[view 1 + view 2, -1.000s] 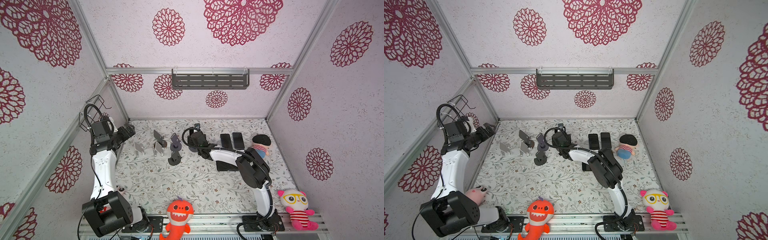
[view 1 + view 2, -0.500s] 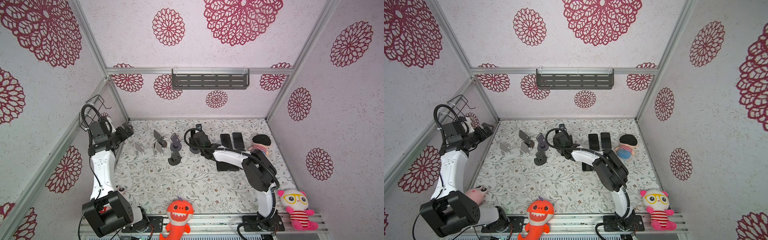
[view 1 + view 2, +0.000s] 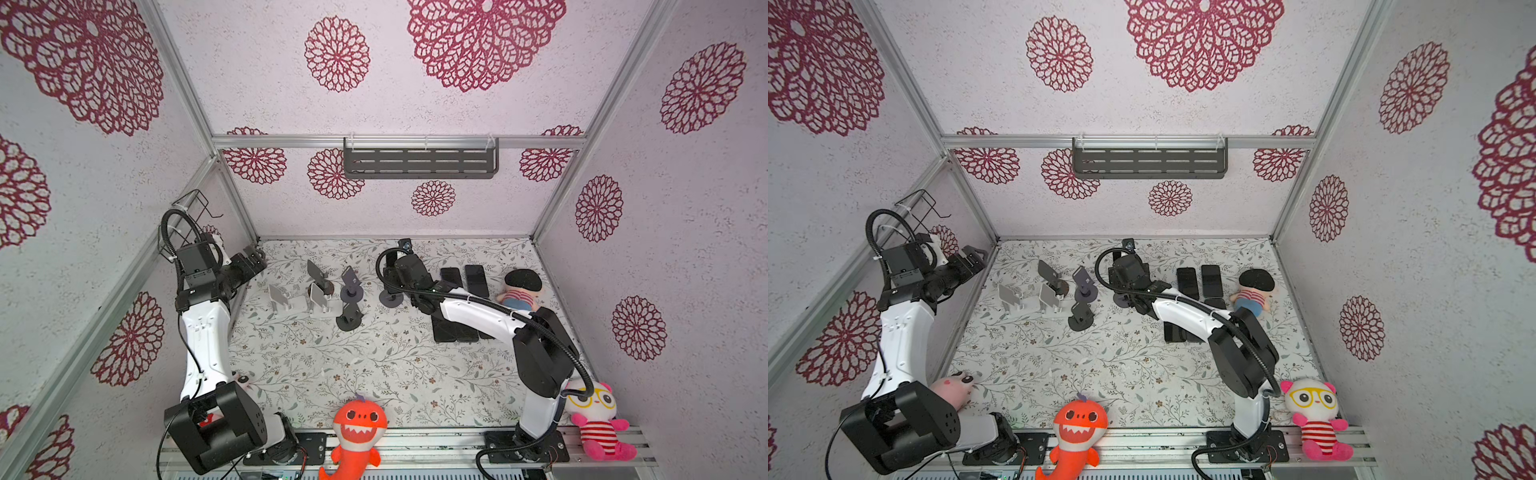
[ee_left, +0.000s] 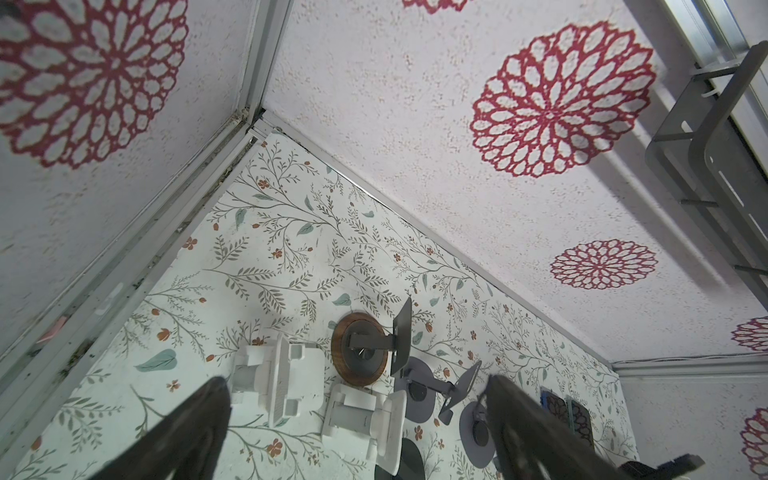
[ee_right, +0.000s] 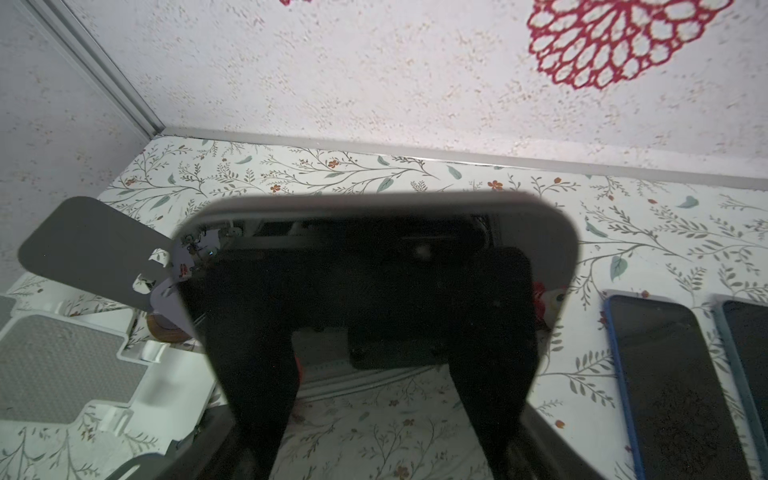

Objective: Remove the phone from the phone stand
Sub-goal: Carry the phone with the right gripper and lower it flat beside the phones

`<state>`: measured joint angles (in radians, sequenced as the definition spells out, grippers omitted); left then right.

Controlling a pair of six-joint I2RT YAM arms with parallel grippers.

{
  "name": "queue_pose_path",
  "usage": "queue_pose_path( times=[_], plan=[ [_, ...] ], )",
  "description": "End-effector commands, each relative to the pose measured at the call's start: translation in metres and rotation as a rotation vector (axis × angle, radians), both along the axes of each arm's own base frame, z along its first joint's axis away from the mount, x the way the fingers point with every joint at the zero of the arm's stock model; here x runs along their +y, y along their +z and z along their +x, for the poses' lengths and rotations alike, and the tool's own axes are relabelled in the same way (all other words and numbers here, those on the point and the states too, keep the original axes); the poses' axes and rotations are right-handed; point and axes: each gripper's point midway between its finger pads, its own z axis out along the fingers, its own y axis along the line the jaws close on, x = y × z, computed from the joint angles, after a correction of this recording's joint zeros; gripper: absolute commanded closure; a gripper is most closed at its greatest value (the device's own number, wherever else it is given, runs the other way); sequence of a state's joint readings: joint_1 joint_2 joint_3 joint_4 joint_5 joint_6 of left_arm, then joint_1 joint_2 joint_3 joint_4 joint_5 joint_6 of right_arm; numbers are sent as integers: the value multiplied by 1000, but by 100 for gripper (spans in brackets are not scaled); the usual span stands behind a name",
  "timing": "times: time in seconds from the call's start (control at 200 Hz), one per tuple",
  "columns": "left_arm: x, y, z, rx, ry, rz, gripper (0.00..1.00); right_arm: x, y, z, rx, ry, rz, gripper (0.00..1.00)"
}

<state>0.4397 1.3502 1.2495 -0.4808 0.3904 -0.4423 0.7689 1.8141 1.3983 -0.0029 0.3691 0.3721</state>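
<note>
Right gripper (image 5: 370, 291) is clamped on the sides of the phone (image 5: 374, 216), held near upright. The phone stand (image 3: 390, 298) sits directly below the gripper; seating not discernible. Recommended: lift straight up until clear of the cradle, then travel sideways, avoiding the neighbouring stands (image 3: 351, 291) beside it. Left gripper (image 4: 357, 381) stands open, well apart.
</note>
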Motion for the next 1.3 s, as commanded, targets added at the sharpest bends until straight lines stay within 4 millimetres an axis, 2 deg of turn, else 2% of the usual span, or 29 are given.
queue_pose_path(
  times=[0.0, 0.14, 0.38, 0.555, 0.656, 0.946, 1.291],
  plan=[
    [2, 10, -1, -42, 6, 11, 1, -27, 34, 0, 3, -34, 51, 30],
    [2, 10, -1, -40, 6, 11, 1, -58, 28, 1, 109, -35, 18, 30],
    [2, 9, -1, -39, 4, 10, 1, -117, 0, 11, 267, -91, -65, 30],
    [1, 9, 0, -40, -1, 4, 1, -140, -26, 29, 335, -108, -124, 30],
    [1, 8, 0, -39, 0, 3, 1, -142, -38, 40, 353, -105, -151, 30],
    [1, 7, 0, -35, -2, 5, 0, -128, -83, 71, 417, -88, -198, 30],
    [1, 6, 1, -32, -4, 2, 0, -119, -118, 88, 458, -85, -210, 30]
  ],
)
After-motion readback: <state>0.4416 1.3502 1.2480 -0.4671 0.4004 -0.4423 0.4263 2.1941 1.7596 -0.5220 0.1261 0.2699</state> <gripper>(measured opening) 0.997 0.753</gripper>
